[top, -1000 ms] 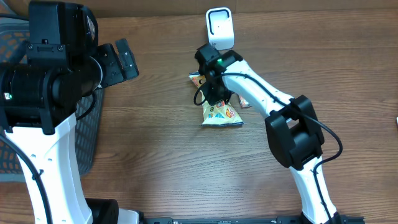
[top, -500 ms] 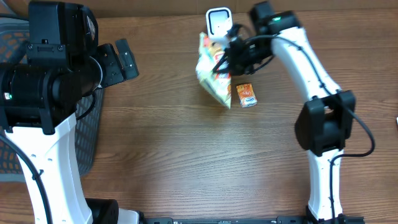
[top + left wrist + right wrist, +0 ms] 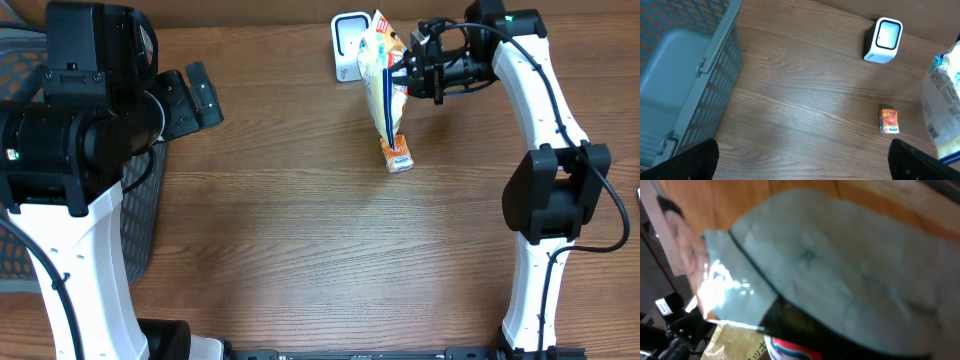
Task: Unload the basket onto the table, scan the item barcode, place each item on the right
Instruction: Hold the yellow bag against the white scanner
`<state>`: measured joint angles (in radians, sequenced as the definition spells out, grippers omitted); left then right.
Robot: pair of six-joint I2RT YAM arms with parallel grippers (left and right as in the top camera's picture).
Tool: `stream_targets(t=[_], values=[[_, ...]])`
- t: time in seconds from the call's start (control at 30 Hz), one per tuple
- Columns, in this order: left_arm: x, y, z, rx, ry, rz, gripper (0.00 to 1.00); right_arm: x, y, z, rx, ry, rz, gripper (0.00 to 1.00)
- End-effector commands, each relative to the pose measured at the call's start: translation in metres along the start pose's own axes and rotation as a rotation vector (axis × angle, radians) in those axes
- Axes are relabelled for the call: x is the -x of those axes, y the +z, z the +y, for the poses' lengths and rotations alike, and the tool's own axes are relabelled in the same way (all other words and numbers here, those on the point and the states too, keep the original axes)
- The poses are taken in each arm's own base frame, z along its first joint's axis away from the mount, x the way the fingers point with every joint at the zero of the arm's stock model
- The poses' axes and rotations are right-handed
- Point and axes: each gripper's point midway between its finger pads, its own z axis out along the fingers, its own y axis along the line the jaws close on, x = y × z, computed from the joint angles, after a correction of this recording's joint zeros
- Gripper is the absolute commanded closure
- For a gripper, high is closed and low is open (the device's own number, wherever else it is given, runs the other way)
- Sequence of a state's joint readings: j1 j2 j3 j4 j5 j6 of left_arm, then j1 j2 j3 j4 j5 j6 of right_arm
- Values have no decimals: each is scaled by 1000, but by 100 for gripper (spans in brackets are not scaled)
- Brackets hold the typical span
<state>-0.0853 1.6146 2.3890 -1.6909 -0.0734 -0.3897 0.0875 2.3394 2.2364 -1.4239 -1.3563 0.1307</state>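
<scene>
The item is a yellow and white snack bag (image 3: 383,75), hanging in the air with my right gripper (image 3: 408,72) shut on its right side. It hangs just right of the white barcode scanner (image 3: 350,45) at the table's back edge. In the right wrist view the bag (image 3: 840,265) fills the frame, blurred and pale. The left wrist view catches the bag (image 3: 942,105) at its right edge and the scanner (image 3: 882,40) further back. My left gripper (image 3: 195,95) is open over the left of the table, far from the bag, with nothing between its fingers (image 3: 690,160).
A small orange carton (image 3: 397,152) lies on the wood below the bag, and the left wrist view shows the carton (image 3: 889,120) too. A grey mesh basket (image 3: 140,230) stands at the left edge under the left arm.
My right gripper has lifted the snack bag off the table and carried it back and to the right, beside the scanner. The orange carton now lies uncovered. The left arm has not moved.
</scene>
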Motion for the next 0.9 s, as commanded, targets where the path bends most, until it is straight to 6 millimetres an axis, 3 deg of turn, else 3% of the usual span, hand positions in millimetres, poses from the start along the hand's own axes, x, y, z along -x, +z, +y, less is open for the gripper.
stream_targets(t=[0.0, 0.07, 0.13, 0.2, 0.3, 0.4, 0.53, 0.67, 0.8, 0.87], values=[[2, 0, 2, 11, 7, -7, 0, 13, 1, -15, -137, 34, -55, 96], [2, 0, 2, 11, 7, -7, 0, 37, -3, -42, -311, 139, -177, 96], [2, 0, 2, 11, 7, -7, 0, 63, -8, -53, -403, 167, -308, 96], [2, 0, 2, 11, 7, -7, 0, 89, -8, -48, -422, 111, -414, 96], [2, 0, 2, 11, 7, -7, 0, 130, -6, -23, -406, -28, -583, 96], [2, 0, 2, 11, 7, -7, 0, 158, -10, -12, -456, -88, -767, 96], [2, 0, 2, 11, 7, -7, 0, 177, -18, -10, -587, -90, -1041, 96], [2, 0, 2, 11, 7, -7, 0, 188, -19, 7, -661, -168, -1287, 96], [2, 0, 2, 11, 7, -7, 0, 196, -2, 19, -619, -228, -1378, 96], [2, 0, 2, 11, 7, -7, 0, 201, 1, 8, -634, -227, -1403, 96]])
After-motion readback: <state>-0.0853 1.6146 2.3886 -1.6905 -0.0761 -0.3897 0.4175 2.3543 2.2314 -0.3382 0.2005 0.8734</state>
